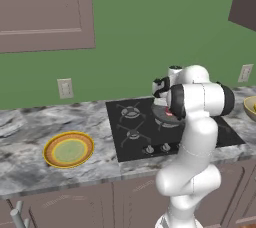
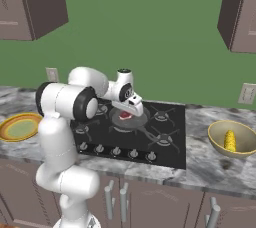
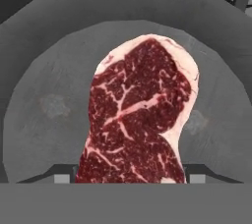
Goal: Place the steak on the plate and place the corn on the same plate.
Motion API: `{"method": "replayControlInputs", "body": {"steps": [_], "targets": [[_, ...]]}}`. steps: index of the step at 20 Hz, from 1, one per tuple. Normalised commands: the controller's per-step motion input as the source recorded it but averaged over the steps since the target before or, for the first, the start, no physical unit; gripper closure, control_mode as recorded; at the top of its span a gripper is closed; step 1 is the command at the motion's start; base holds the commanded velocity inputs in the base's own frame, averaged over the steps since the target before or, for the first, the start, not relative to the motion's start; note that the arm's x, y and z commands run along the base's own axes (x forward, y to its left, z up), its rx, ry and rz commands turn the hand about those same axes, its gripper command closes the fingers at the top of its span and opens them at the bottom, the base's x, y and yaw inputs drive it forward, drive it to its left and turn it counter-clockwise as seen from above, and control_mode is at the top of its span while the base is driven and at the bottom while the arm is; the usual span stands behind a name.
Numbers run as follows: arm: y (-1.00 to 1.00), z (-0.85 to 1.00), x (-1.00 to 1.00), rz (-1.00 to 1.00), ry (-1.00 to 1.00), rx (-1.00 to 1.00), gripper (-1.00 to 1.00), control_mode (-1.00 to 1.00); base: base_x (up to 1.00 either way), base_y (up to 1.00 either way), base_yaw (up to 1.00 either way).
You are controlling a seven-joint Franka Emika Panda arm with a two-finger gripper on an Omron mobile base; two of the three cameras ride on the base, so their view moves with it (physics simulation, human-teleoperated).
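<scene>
Red, pale-marbled meat lies flat in the grey round pan [image 3: 39, 100] on the stovetop [image 2: 165, 137]: this is the steak [image 3: 138, 120]. In the hand view it sits between the two finger tips, which show at either side of its lower edge. The gripper [image 2: 131, 108] is lowered over the pan, directly above the steak. Whether the jaws have clamped the meat or merely bracket it cannot be told from the pictures.

Step in hand, as judged: securing the steak for transfer to the plate.
- Keep the fingers straddling the narrow lower part of the steak, where the hand view shows them aligned.
- Close until the meat is firmly held. A flat, thin piece is likely to slip if pinched only at its edge.
- Lift straight up to clear the pan rim before any sideways travel.
- Carry toward the plate, which lies well apart from the pan, beyond the left edge of the stovetop.

Containers and contents:
- Pan: holds the steak only.
- The plate [image 1: 68, 149], yellow-orange rim and pale green centre, rests on the marble counter [image 1: 30, 167] left of the stovetop. Nothing lies on it.
- The tan bowl [image 2: 232, 139] stands on the counter right of the stovetop. The corn [image 2: 230, 141] lies inside it.

Both items remain to be delivered.
</scene>
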Motion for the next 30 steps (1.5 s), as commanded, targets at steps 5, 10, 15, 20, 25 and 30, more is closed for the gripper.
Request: {"method": "replayControlInputs", "body": {"steps": [5, 10, 15, 20, 25, 30], "targets": [[0.22, 0.74, -0.22, 0.00, 0.01, 0.03, 1.00, -1.00, 0.00, 0.00, 0.00], [0.62, 0.81, -0.76, 0.00, 0.00, 0.03, 1.00, -1.00, 0.00, 0.00, 0.00], [0.87, 0.70, -1.00, 0.00, -0.05, 0.00, 1.00, -1.00, 0.00, 0.00, 0.00], [1.00, 0.40, -0.96, 0.01, -0.02, 0.00, 1.00, -1.00, 0.00, 0.00, 0.00], [1.00, 0.04, -0.91, 0.03, -0.01, 0.00, 1.00, -1.00, 0.00, 0.00, 0.00], [1.00, 0.00, -0.56, 0.09, 0.00, -0.03, 1.00, -1.00, 0.00, 0.00, 0.00]]}}
